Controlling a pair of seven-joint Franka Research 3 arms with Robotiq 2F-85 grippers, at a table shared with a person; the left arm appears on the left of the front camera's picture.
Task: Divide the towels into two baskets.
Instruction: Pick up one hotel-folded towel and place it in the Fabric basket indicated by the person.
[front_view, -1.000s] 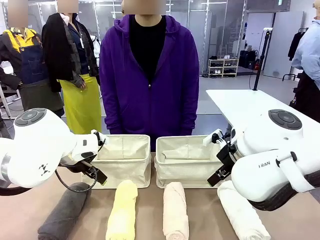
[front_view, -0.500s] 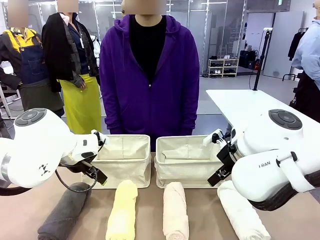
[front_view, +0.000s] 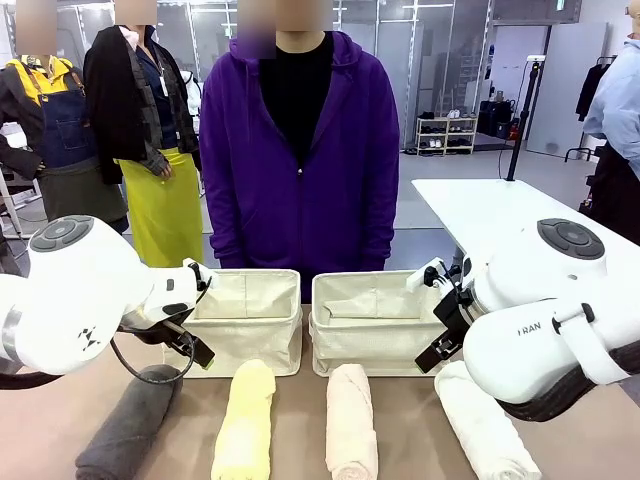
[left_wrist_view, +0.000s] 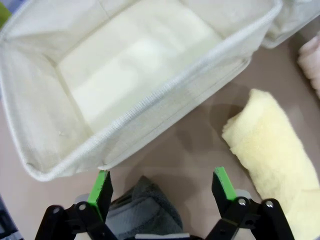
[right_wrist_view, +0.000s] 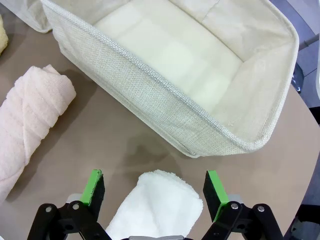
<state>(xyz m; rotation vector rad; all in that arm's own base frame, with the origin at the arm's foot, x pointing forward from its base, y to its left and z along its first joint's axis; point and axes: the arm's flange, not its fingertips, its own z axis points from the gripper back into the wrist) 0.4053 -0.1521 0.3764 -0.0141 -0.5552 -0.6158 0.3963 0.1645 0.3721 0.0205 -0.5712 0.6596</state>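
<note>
Dark grey towel (front_view: 130, 425): a soft, ribbed-looking roll lying on the brown table (front_view: 410, 445), farthest left in the row, with its far end near the left basket's front corner.
Left gripper (left_wrist_view: 161, 181): jaws spread wide and gripping nothing. The green pads (left_wrist_view: 101, 186) stand on either side of the grey roll's end, which lies below them.
Left basket (front_view: 250, 340): a rectangular bin of cream canvas with a stitched rim, slack fabric walls and a flat pale floor.
Pale yellow towel (front_view: 245, 420): a fluffy terry roll, just in front of the left basket.
Pale peach towel (front_view: 350, 425): a roll wrapped in spiral folds, in front of the right basket.
Right basket (front_view: 370, 345): a coarse-woven cream wall with a corded rim, side by side with the other bin.
White towel (right_wrist_view: 160, 205): a plush roll, farthest right, with its end near the basket's corner.
Right gripper (right_wrist_view: 154, 184): fingers wide apart and holding nothing, over the white roll's end.
Person (front_view: 300, 150): in a purple hoodie, standing behind the baskets.
</note>
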